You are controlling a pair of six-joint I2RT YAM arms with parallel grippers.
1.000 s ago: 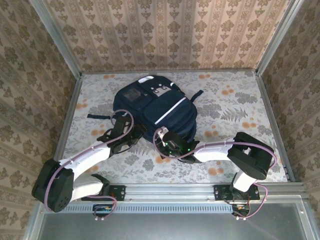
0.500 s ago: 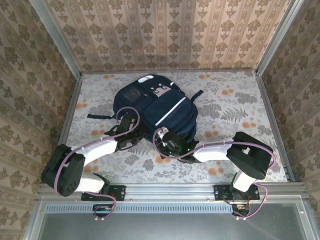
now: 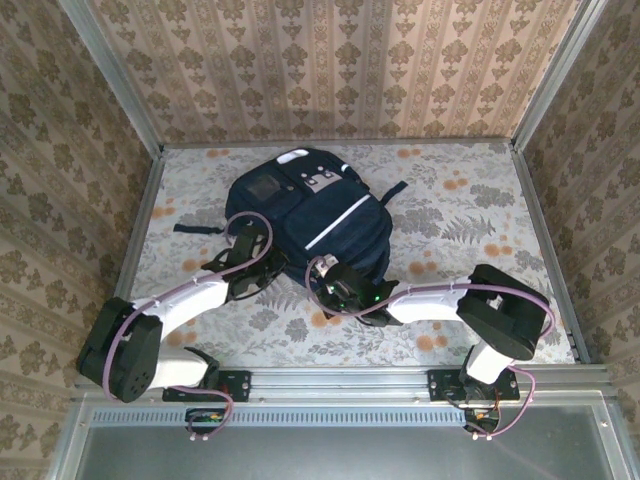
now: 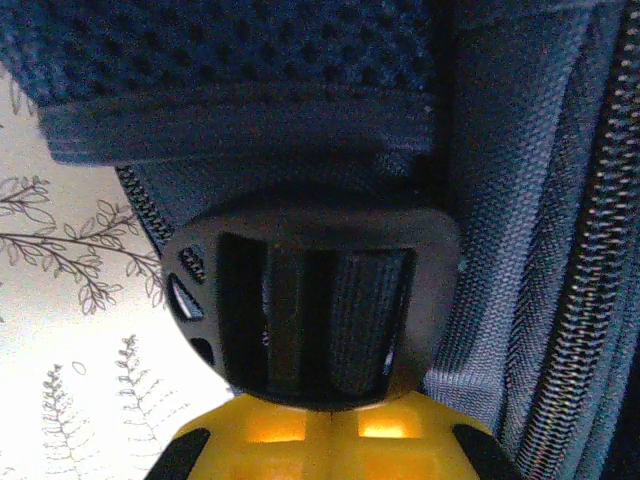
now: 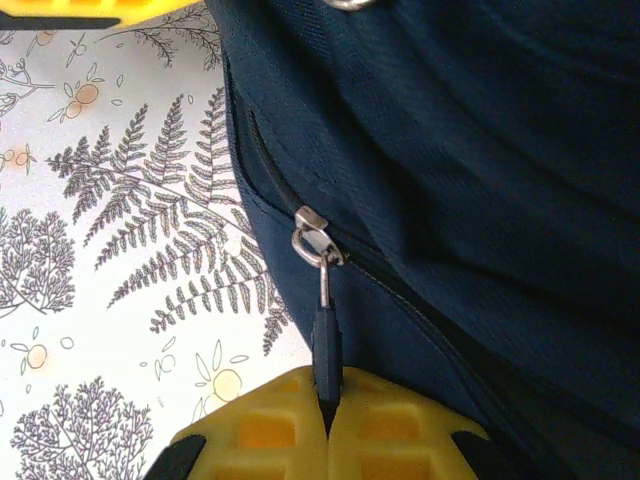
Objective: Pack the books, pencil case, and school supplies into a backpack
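We judge the backpack (image 3: 310,215) zip in hand — right end effector (image 5: 327,405) clamped on its pull (image 5: 325,345), left end effector (image 4: 318,415) clamped on a buckle (image 4: 315,300) — next, a steady draw.

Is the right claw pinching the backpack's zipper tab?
Yes, the right gripper is closed on the dark zipper pull of the backpack.

A fern-printed tablecloth (image 3: 470,230) lies between walls (image 3: 340,70) papered in damask.

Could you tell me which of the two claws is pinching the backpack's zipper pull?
The right claw, shut on the black zipper pull; the left claw instead grips a black strap buckle.
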